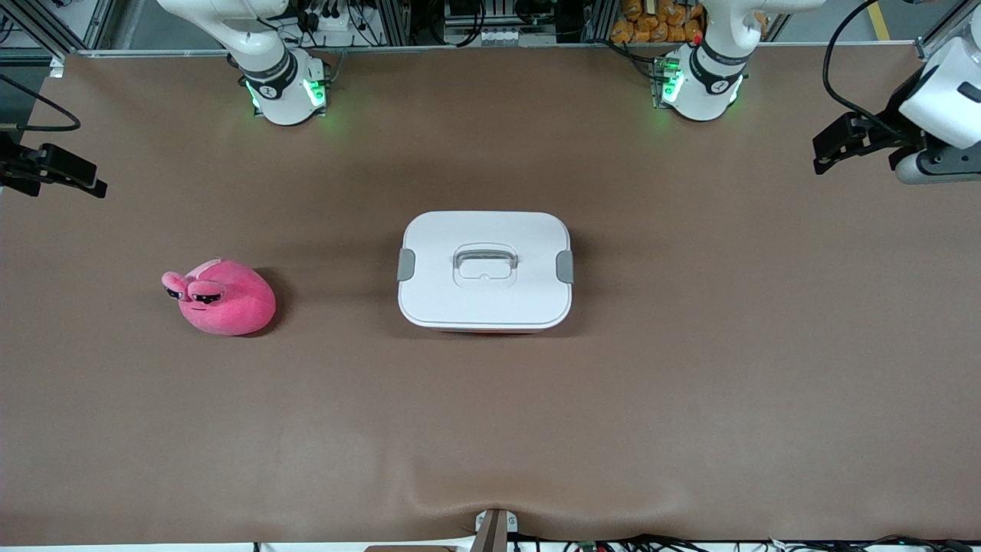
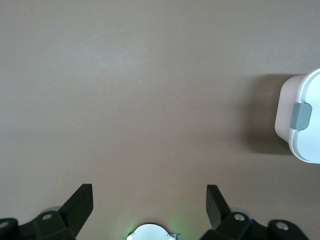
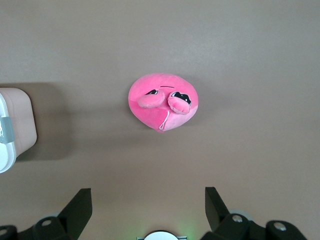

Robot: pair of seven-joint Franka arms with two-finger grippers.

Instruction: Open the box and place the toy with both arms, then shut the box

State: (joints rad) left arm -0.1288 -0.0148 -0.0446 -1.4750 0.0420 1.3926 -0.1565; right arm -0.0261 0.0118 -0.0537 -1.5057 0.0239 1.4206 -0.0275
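My two white arms, black claws

My bases (image 1: 285, 92) glow green beside dark grey rings; black cables trail from my left arm (image 1: 939, 107). Each claw, left gripper (image 2: 150, 212) and right gripper (image 3: 148, 212), has wedge-shaped black fingers with silver screws.

Robotics lab: aluminium framing (image 1: 54, 27), cabling (image 1: 843, 84), table-mounted arms (image 1: 264, 54).

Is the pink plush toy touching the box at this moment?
Apart. The front view shows bare brown table between the toy and the closed box; the toy sits toward the right arm's end.
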